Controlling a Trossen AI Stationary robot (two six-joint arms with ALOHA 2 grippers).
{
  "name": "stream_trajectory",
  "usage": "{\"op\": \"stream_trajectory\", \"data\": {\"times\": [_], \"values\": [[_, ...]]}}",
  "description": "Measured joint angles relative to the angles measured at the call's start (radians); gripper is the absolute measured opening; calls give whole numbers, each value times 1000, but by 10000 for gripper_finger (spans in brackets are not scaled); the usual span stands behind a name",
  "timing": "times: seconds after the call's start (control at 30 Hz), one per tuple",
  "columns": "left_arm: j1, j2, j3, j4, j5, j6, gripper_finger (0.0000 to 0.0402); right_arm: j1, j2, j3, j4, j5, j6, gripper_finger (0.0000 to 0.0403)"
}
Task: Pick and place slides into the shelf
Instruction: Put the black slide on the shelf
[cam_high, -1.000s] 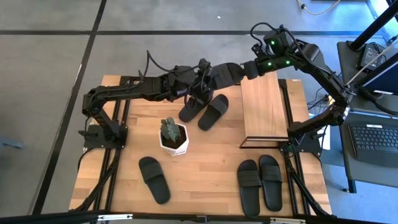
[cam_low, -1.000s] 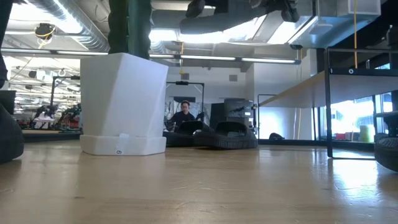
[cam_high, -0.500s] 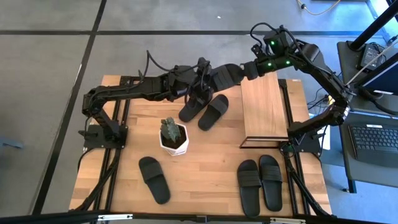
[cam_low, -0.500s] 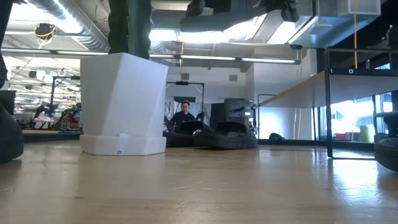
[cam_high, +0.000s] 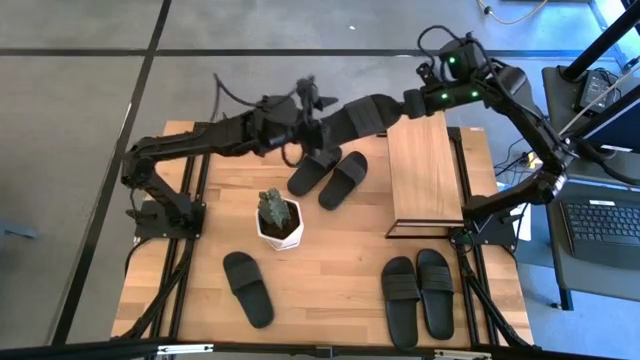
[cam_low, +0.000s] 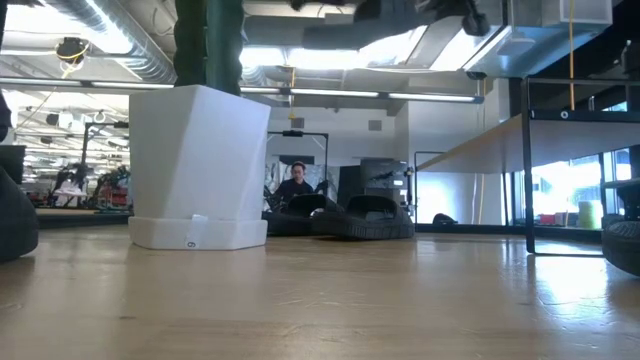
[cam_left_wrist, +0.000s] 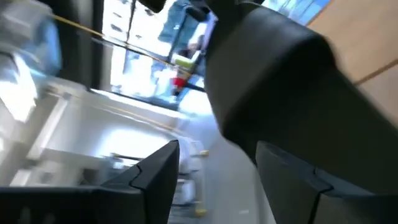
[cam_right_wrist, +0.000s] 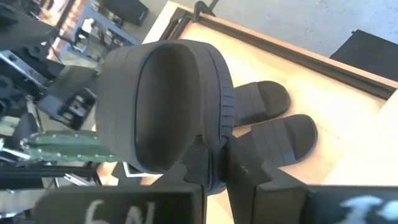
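Matte black slides: 1 held aloft (cam_high: 352, 118), 2 (cam_high: 330, 172) behind the white planter (cam_high: 281, 227) w/ its green spiky plant (cam_high: 271, 206), 1 (cam_high: 247, 288) in front of it, 2 (cam_high: 418, 293) to its right. Shelf (cam_high: 423, 170): light wood top, thin black frame. Tabletop (cam_high: 330, 255): pale wood grain. Arms dark, green lights on the right arm (cam_high: 443, 82).

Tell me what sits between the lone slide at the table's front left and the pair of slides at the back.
In the high view, a white planter with a small cactus sits between them.
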Motion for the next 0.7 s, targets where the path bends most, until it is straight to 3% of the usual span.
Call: {"op": "stream_trajectory", "data": {"times": [0.4,0.7], "values": [[185,-212,1,-238,366,-549,207,-209,-42,0,-54,-96,-84,35],[204,-237,1,-363,416,-652,207,-412,-47,0,-106,-185,-181,34]]}}
